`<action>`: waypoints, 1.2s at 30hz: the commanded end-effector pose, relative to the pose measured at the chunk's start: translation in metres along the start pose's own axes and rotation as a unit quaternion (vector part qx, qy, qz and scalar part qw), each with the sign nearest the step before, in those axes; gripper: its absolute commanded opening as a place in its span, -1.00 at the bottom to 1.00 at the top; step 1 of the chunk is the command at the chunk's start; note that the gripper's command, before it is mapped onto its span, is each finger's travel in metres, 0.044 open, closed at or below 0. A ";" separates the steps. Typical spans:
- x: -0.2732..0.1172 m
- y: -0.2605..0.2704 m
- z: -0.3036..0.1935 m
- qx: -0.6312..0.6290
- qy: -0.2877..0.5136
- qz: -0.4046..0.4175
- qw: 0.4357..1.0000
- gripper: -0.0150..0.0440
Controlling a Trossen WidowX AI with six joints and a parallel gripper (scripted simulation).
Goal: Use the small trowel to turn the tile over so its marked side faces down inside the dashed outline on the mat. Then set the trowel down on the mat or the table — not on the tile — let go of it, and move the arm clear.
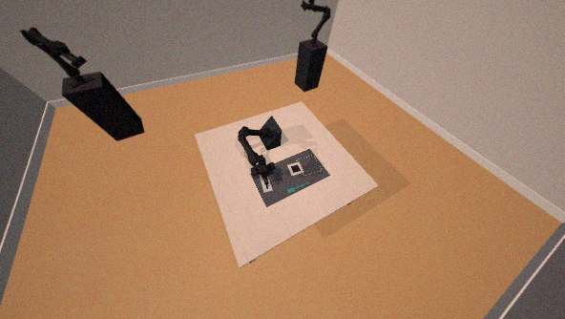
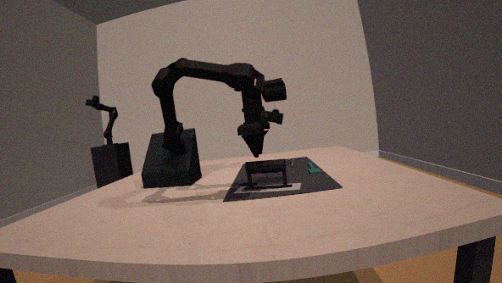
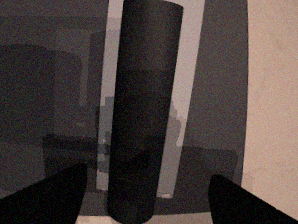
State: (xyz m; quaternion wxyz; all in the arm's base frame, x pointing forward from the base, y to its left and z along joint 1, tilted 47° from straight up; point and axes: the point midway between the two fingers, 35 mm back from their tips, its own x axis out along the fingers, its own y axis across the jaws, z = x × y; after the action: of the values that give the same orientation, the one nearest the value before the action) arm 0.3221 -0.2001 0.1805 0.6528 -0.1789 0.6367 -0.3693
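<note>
Tile [image 1: 295, 168]: flat on the dark mat [image 1: 282, 197] [image 2: 324, 186] [image 3: 222, 100], dark square showing on its upper face. Lies at the near side of the dashed outline [image 1: 321, 165], not filling it; exact overlap too small to tell. Teal piece [image 1: 291, 190] [image 2: 314, 169] apart from the tile, also on the mat.

At the mat's other end, black handle [image 1: 267, 184] [image 2: 266, 166] [image 3: 145, 100], raised on two uprights above a pale strip [image 1: 264, 190] [image 2: 297, 187] [image 3: 190, 65]. This, not the teal piece, is the trowel.

Gripper [image 1: 265, 178] [image 2: 256, 156] [image 3: 148, 179] points down above the handle, fingers parted fairly wide, one each side of it in the wrist view, holding nothing. Arm [image 1: 248, 145] [image 2: 208, 69] arches out from a dark block [image 1: 274, 142] [image 2: 170, 174] on the pale table [image 1: 215, 191] [image 2: 212, 237] [image 3: 272, 100].
</note>
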 end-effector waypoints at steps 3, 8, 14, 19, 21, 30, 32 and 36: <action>0.002 0.000 0.008 0.009 -0.002 -0.014 1.000 0.42; 0.009 0.000 0.009 0.009 -0.002 -0.014 1.000 0.42; 0.019 -0.001 0.009 0.009 -0.001 -0.014 1.000 0.42; 0.027 -0.001 0.010 0.009 -0.001 -0.014 1.000 0.42; 0.030 -0.001 0.010 0.010 -0.001 -0.014 1.000 0.42; 0.044 -0.002 0.010 0.010 -0.001 -0.015 1.000 0.42; 0.045 -0.002 0.010 0.010 -0.001 -0.015 1.000 0.42; 0.045 -0.002 0.010 0.010 -0.001 -0.015 1.000 0.40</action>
State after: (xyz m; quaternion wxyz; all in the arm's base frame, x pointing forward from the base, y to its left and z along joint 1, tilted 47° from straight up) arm 0.3303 -0.2331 0.1576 0.6566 -0.1803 0.6225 -0.3859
